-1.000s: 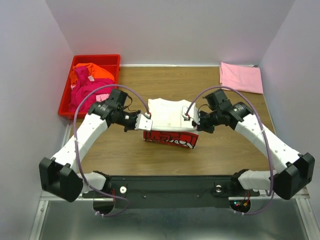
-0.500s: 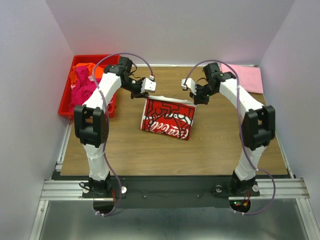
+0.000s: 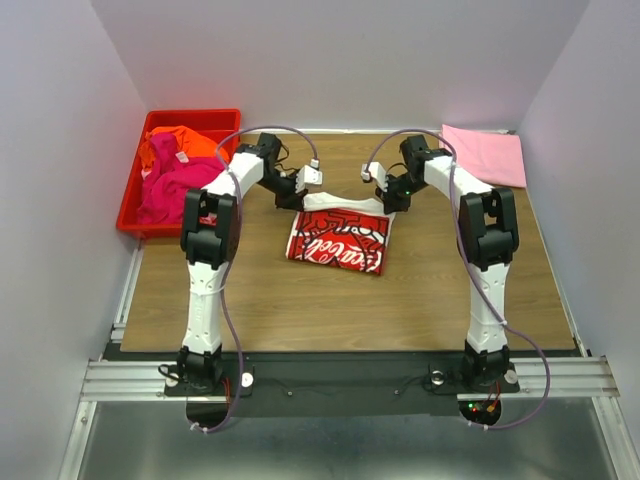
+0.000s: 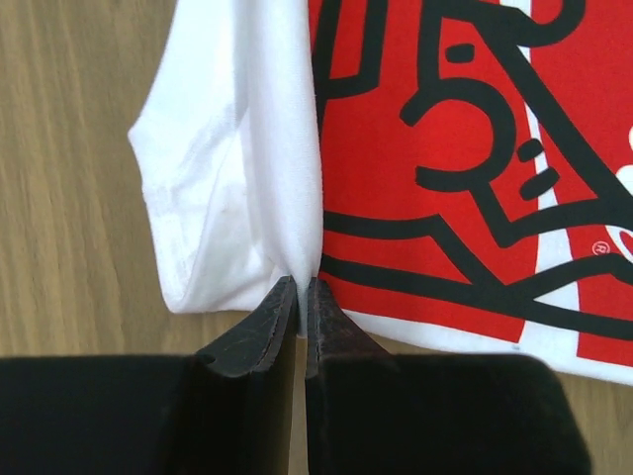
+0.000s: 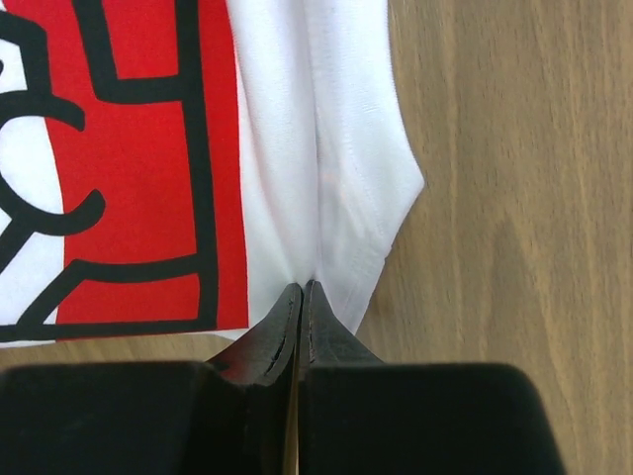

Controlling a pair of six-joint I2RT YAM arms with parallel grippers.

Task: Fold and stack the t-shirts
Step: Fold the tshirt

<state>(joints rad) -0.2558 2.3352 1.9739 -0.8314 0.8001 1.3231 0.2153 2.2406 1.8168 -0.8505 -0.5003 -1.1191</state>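
The white t-shirt with the red printed graphic lies folded mid-table, graphic side up. My left gripper is shut on white cloth at its far left corner. In the left wrist view that gripper pinches a fold of the white t-shirt just above the wood. My right gripper is shut on the far right corner. The right wrist view shows this gripper squeezing a ridge of the white t-shirt. A pale pink t-shirt lies flat at the back right.
A red plastic bin stands at the back left with an orange t-shirt and a magenta t-shirt heaped in it. Both arms reach far over the table, elbows high. Walls close in the back and both sides.
Both grippers carried the shirt's pinched edge from the near side up and over to the far side. The white back has turned under and the red graphic now faces up.
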